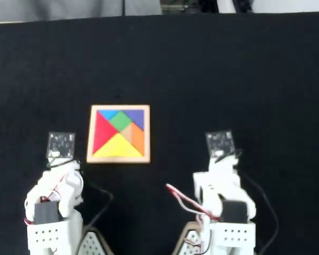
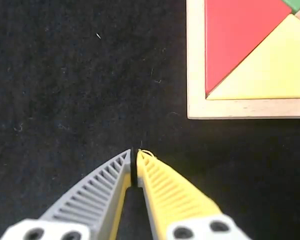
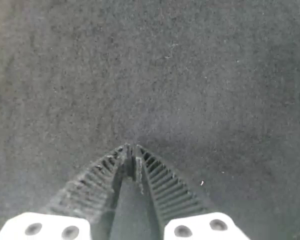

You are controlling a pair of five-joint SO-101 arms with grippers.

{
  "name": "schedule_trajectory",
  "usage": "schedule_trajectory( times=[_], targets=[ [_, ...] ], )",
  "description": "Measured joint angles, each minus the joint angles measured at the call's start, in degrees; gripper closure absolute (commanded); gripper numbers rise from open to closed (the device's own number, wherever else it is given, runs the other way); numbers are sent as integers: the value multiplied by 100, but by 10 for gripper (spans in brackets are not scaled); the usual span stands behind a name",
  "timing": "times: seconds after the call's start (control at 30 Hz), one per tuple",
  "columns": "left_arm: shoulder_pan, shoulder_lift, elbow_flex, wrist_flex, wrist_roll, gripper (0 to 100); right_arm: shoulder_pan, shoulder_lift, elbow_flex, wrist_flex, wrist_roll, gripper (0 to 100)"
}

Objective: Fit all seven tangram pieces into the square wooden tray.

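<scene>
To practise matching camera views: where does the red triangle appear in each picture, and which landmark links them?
High view: the red triangle fills the left part of the tray.
Left wrist view: the red triangle lies in the tray's corner, apart from the left gripper.
Right wrist view: black cloth beyond the right gripper.
Shared landmark: the yellow triangle touching the red one.

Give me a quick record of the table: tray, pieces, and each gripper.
tray: square wooden tray on black cloth, nearer the left arm
pieces: tangram pieces fill it; red triangle and yellow triangle largest
left arm: left gripper shut, empty, off the tray's corner
right arm: right gripper shut, empty, over bare cloth
task: looks complete
</scene>
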Motion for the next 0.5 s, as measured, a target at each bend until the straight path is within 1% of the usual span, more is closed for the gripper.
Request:
schedule_trajectory(
  times=[0.5],
  targets=[
    [0,0,0,0,0,968,0,0,0,0,0,987]
  ],
)
